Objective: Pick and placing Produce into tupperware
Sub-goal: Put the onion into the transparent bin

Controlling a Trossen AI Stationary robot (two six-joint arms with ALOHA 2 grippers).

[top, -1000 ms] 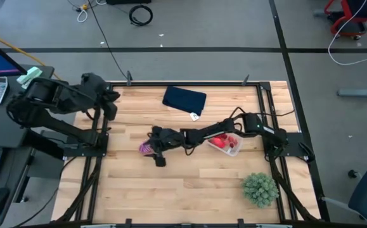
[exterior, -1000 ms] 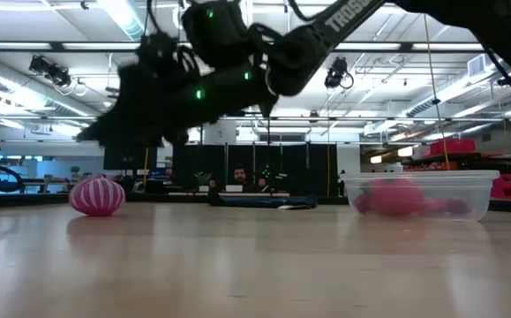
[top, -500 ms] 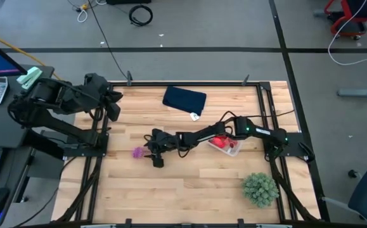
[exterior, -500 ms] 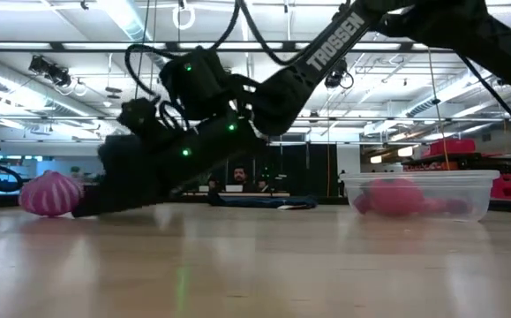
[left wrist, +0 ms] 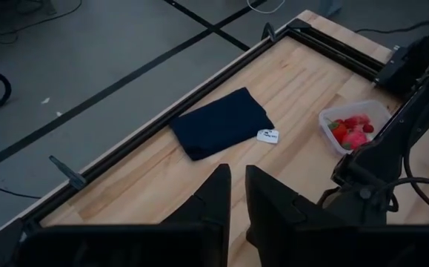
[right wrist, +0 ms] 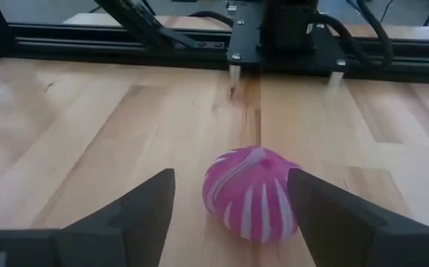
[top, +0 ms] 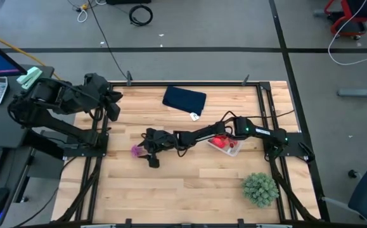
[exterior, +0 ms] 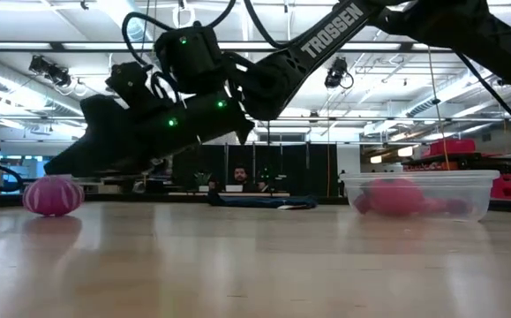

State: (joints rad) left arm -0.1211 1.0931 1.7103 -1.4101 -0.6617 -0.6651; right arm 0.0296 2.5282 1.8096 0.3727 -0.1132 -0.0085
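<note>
The purple-pink striped produce piece [top: 135,151] [exterior: 52,194] rests on the bare wood toward the table's left. My right gripper [top: 144,149] [right wrist: 233,204] reaches level from the table's right, open. Its fingers stand on either side of the piece [right wrist: 251,194] without touching it. The clear tupperware [top: 226,144] [exterior: 418,196] [left wrist: 351,127] stands on the table's right part, beside my right arm, with red and pink produce inside. My left gripper [top: 110,101] [left wrist: 236,194] waits shut over the table's far left corner.
A folded navy cloth [top: 184,99] with a small white tag [top: 194,116] lies near the far edge. A bushy green plant [top: 260,189] stands at the near right. Black frame rails [top: 101,136] border the table's sides. Bare wood lies along the near edge.
The striped piece has rolled a short way along the table toward the left edge. My right gripper has followed it leftward, dipping close to the wood and then rising slightly. It has stayed open.
</note>
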